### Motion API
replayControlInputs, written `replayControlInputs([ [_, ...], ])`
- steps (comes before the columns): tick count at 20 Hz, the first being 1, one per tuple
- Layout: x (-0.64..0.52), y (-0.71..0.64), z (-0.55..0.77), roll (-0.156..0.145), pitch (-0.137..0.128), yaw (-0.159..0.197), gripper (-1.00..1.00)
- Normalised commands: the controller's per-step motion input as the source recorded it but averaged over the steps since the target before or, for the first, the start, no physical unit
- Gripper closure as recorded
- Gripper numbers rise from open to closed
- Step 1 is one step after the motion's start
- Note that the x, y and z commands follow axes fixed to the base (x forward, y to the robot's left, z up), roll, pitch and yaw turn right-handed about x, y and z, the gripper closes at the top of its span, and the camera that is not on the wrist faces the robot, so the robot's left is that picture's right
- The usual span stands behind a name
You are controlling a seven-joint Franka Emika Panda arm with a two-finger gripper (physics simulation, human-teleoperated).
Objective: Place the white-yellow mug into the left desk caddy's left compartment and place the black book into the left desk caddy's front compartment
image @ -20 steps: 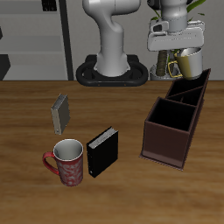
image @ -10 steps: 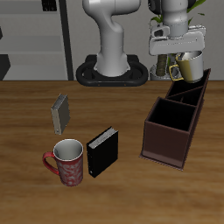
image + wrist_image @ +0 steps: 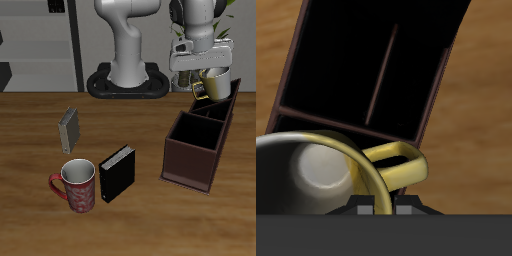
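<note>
- The gripper (image 3: pixel 205 76) hangs in the air above the back end of the left desk caddy (image 3: pixel 200 143), its fingers clamped on the rim of the white-yellow mug (image 3: pixel 215 86).
- The mug is clear of the table, tilted, its yellow loop handle (image 3: pixel 198 90) pointing toward the table's middle.
- In the wrist view the mug's pale rim (image 3: pixel 326 170) and whitish inside sit right under the camera, with the handle (image 3: pixel 396 163) sticking out beside it and the caddy's dark interior (image 3: pixel 366 60) beyond; a thin divider (image 3: pixel 383 72) splits that interior.
- The caddy stands on the wooden table (image 3: pixel 30 130), with its large section nearer the table's front edge and the two narrow sections behind it in the middle, and another section at the back end, under the mug.
- The black book (image 3: pixel 117 172) stands upright on the table, well apart from the caddy, near the front edge.
- Just beside the book stands a red patterned mug (image 3: pixel 77 185), its handle turned away from the book.
- Farther back, a smaller grey book (image 3: pixel 69 128) stands on its own.
</note>
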Motion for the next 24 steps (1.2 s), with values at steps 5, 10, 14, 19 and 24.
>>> replayControlInputs([
  [5,-0.02,0.08,-0.13,0.024,0.016,0.017,1.00],
  [10,0.04,0.08,-0.20,0.055,0.033,0.002,1.00],
  [14,0.02,0.12,-0.20,0.141,0.028,-0.015,1.00],
  [19,0.08,0.06,-0.25,0.089,0.045,-0.039,1.00],
  [24,-0.01,0.05,-0.16,0.043,0.026,-0.028,1.00],
])
